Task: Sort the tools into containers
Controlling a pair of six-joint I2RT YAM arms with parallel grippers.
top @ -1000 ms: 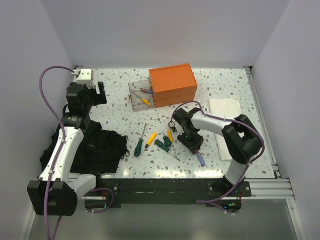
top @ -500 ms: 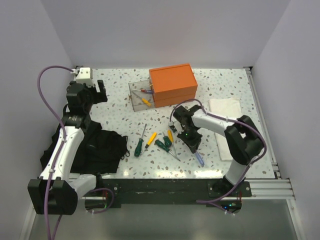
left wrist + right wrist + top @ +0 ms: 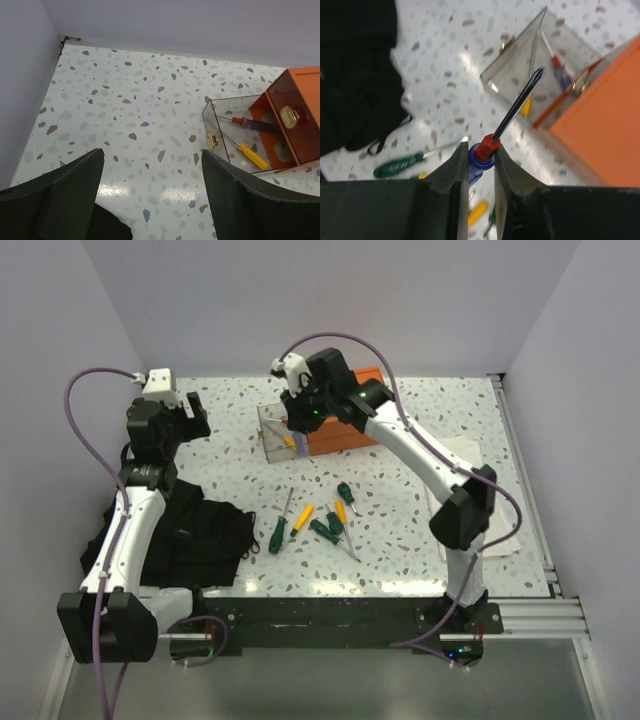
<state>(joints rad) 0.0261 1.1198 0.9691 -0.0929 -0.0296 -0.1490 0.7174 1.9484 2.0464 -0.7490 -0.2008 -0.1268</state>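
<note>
I've got bare desk [image 3: 230,445] to the left of the clear bin [image 3: 270,435], which sits just beside the orange box [image 3: 600,115] at the far side. My right gripper [image 3: 480,155] hangs above the bin, jaws clamped on a red-and-blue screwdriver [image 3: 514,111]. The left gripper [image 3: 152,162] has its jaws spread wide, holding nothing. Loose screwdrivers [image 3: 318,525] lie near centre.

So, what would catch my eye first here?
The right hand reaches high across the table, pinching a red-and-blue screwdriver over the clear bin beside the bright orange box. Nearer the front, loose green and yellow screwdrivers lie scattered next to a black cloth.
</note>
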